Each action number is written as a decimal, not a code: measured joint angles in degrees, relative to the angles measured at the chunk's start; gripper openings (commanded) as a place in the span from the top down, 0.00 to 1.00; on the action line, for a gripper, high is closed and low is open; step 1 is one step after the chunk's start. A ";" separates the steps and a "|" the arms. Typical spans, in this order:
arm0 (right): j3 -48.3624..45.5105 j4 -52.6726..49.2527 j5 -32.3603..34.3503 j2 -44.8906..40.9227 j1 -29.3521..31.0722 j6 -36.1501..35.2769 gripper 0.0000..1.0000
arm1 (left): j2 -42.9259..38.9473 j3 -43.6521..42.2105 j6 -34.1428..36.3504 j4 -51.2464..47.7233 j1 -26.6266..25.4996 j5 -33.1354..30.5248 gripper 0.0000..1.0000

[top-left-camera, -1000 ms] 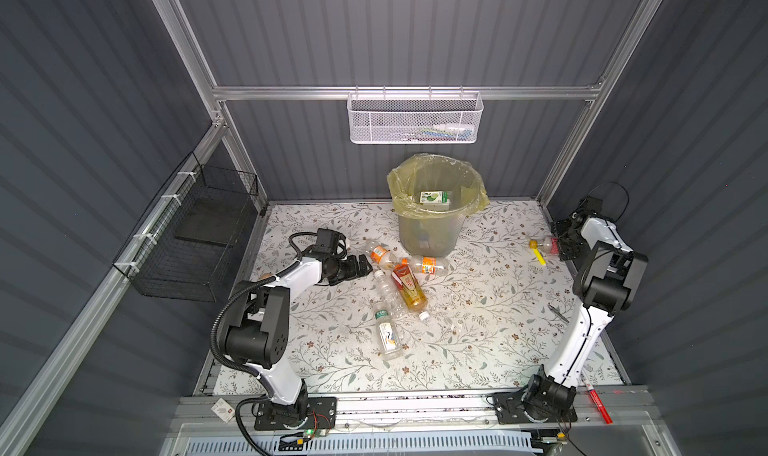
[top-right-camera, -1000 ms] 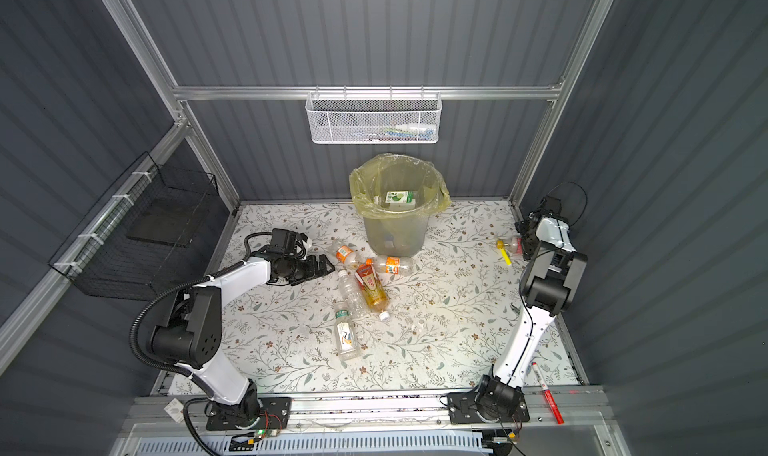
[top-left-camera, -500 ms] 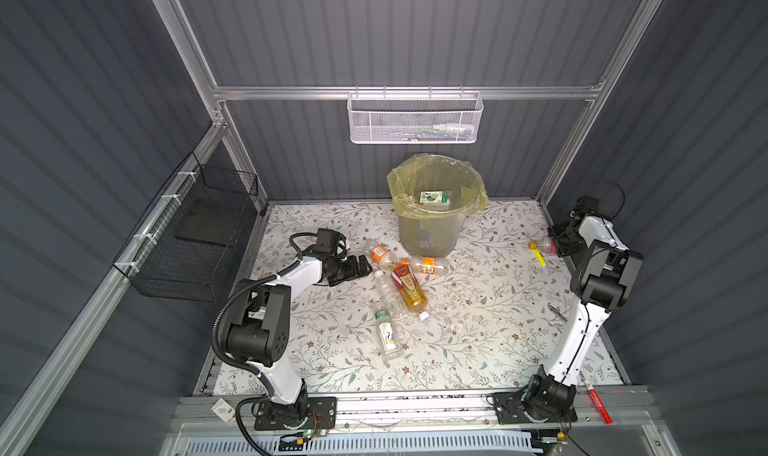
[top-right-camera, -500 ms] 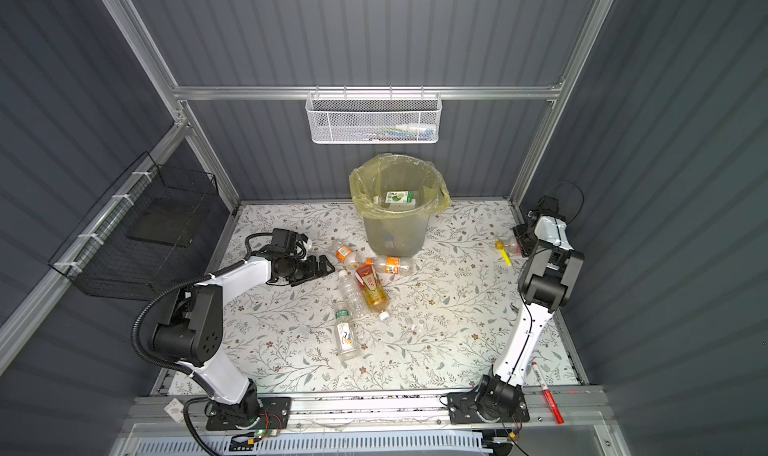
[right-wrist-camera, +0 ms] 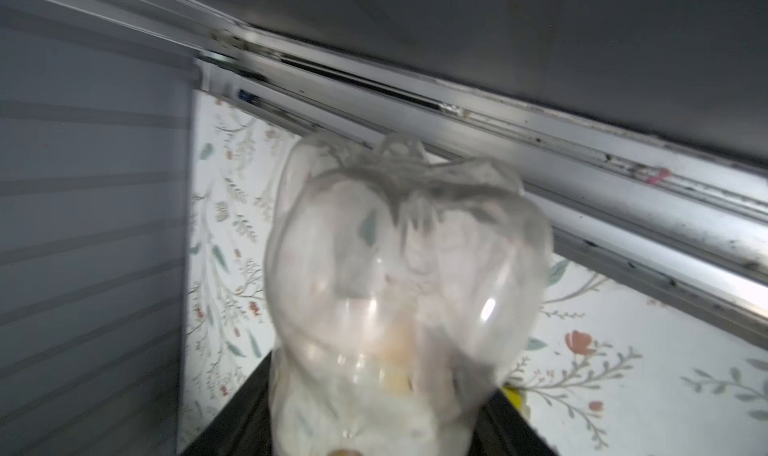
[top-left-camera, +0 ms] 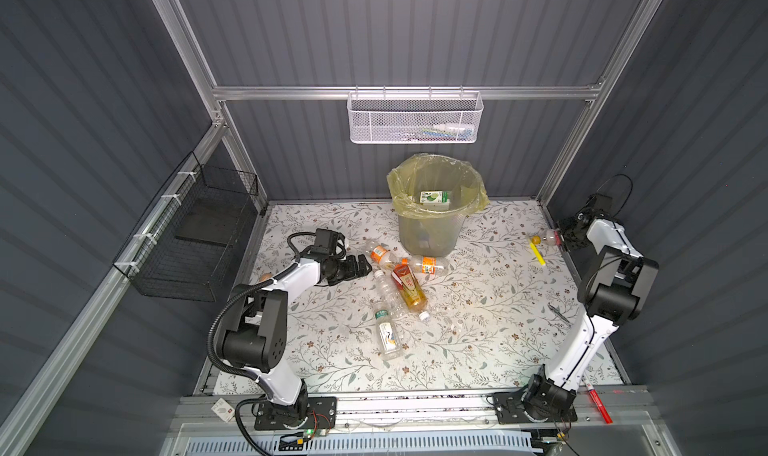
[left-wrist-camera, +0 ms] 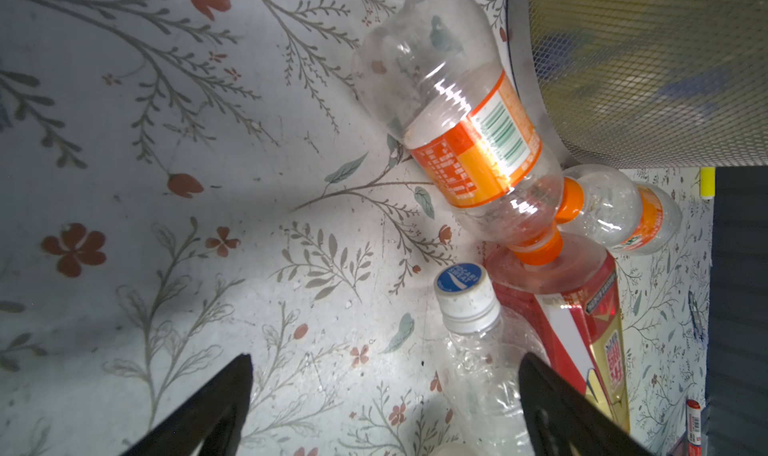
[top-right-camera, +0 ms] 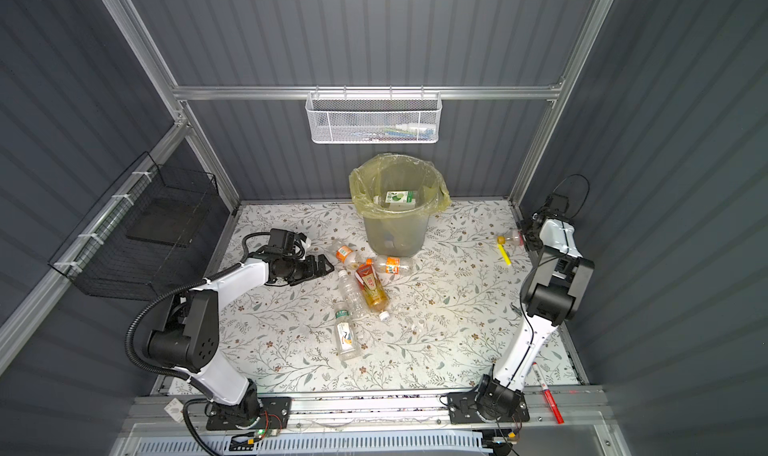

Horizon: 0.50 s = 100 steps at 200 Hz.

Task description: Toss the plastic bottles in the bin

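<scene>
Your right gripper [top-left-camera: 562, 238] clenches a clear bottle [right-wrist-camera: 399, 291] at the table's [top-left-camera: 478, 329] right edge. Your left gripper [top-left-camera: 365, 267] stands released beside bottles [top-left-camera: 409, 288] near the bin [top-left-camera: 424, 241] at the back edge; one blue-topped cap [left-wrist-camera: 462, 277] reads "Pocari Sweat".

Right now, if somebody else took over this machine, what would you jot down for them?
Left fingers: open, empty, beside the loose bottles in front of the bin.
Right fingers: closed on a clear bottle at the right edge of the table.
Done: at least one bottle lies in the bin.
Left: the held bottle, plus five loose ones.
</scene>
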 measured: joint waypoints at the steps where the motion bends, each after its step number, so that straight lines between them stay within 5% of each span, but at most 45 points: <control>1: -0.15 0.15 0.02 -0.22 0.00 -0.04 0.44 | -0.07 -0.04 0.00 0.00 0.00 0.02 0.00; 100: -40.68 11.80 -1.64 -36.02 10.82 -6.80 0.42 | -6.95 -3.98 -0.35 2.34 0.02 -0.11 0.00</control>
